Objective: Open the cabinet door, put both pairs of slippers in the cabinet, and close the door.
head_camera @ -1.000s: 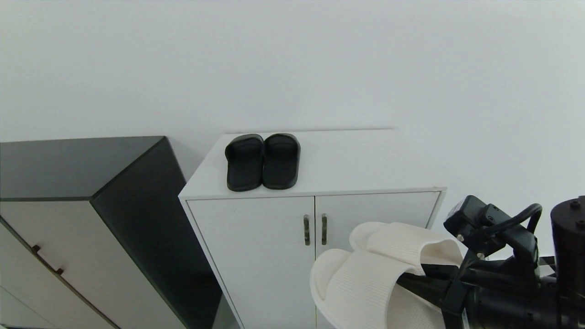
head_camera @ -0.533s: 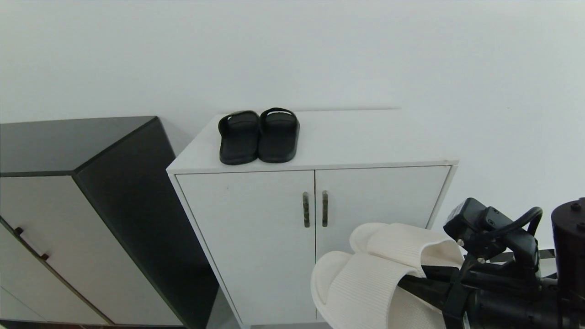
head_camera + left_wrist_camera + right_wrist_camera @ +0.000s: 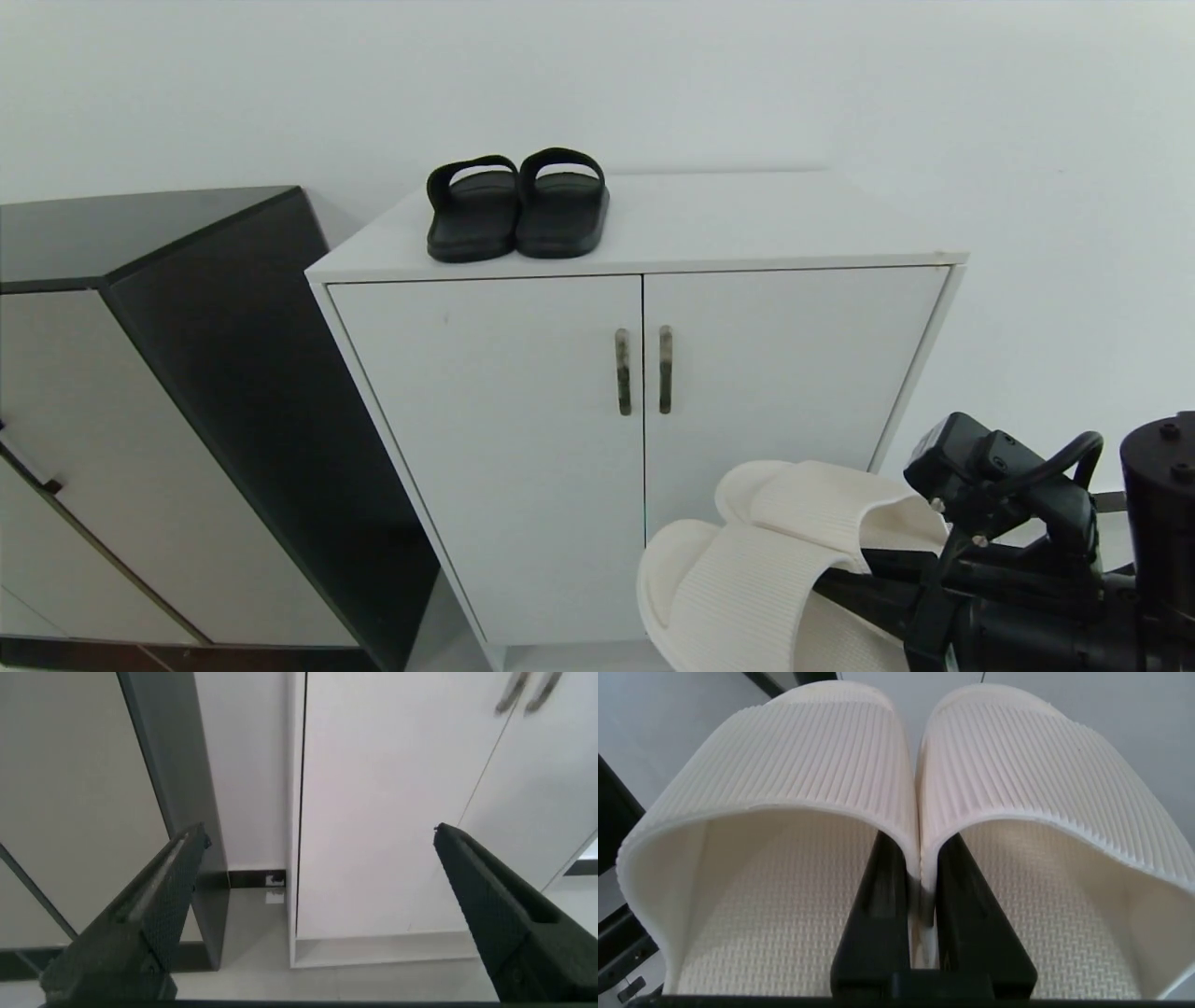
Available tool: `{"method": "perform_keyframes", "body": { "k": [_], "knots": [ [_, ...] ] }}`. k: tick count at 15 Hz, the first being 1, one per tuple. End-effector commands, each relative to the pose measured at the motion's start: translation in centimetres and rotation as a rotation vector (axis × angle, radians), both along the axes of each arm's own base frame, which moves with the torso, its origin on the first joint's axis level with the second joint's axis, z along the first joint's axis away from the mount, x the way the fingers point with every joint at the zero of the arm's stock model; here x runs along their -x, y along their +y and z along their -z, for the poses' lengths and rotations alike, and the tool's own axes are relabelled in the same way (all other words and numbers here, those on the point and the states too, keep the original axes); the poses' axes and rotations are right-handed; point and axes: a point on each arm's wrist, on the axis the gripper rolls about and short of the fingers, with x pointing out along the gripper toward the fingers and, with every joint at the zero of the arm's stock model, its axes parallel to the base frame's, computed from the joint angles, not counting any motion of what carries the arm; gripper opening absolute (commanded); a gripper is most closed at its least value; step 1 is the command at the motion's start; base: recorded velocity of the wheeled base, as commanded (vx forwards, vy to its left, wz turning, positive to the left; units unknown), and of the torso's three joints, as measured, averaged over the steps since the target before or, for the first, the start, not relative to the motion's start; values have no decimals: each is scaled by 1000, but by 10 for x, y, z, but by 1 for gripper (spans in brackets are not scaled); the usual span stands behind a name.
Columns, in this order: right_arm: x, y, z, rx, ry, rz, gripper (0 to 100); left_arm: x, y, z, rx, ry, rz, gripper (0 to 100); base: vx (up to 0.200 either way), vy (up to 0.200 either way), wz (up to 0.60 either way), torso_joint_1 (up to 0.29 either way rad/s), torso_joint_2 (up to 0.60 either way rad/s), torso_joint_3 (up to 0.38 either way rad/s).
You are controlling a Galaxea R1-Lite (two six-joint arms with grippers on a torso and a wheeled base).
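Observation:
A white two-door cabinet (image 3: 523, 448) stands against the wall, both doors shut, with two dark handles (image 3: 642, 371) at the centre seam. A pair of black slippers (image 3: 516, 204) rests on its top, towards the left. My right gripper (image 3: 920, 882) is shut on a pair of white ribbed slippers (image 3: 747, 569), held side by side low in front of the right door. One finger sits inside each white slipper (image 3: 813, 793), pinching their inner walls together. My left gripper (image 3: 313, 873) is open, low before the cabinet's left door (image 3: 392, 812) and its bottom corner.
A black and grey cabinet (image 3: 168, 392) stands close to the left of the white one, with a narrow gap (image 3: 248, 793) between them. Light floor (image 3: 374, 975) lies under both. The plain white wall runs behind.
The whole head picture has shifted: the camera has sunk, so the cabinet now shows more from the front. The right gripper still holds the white slippers in the same spot.

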Motion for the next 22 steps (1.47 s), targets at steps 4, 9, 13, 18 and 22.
{"method": "perform_keyframes", "body": {
  "k": [4, 9, 13, 18, 22],
  "knots": [
    [0, 1, 3, 15, 5, -6, 0, 1, -1, -7, -16, -16, 29, 100, 0, 0, 0, -116, 460, 342],
    [-1, 4, 7, 30, 17, -10, 0, -30, -9, -63, 67, 170, 428, 100, 0, 0, 0, -61, 442, 370],
    [-1, 4, 7, 29, 14, -11, 0, -76, -14, -93, 95, 181, 561, 100, 0, 0, 0, -7, 231, 224],
    [-2, 4, 8, 32, 15, -9, 0, -100, -43, -137, 54, 130, 800, 100, 0, 0, 0, 0, 0, 0],
    [-3, 5, 9, 37, 21, -7, 0, -150, -103, -163, 63, 107, 805, 100, 0, 0, 0, 0, 0, 0]
  ]
}}
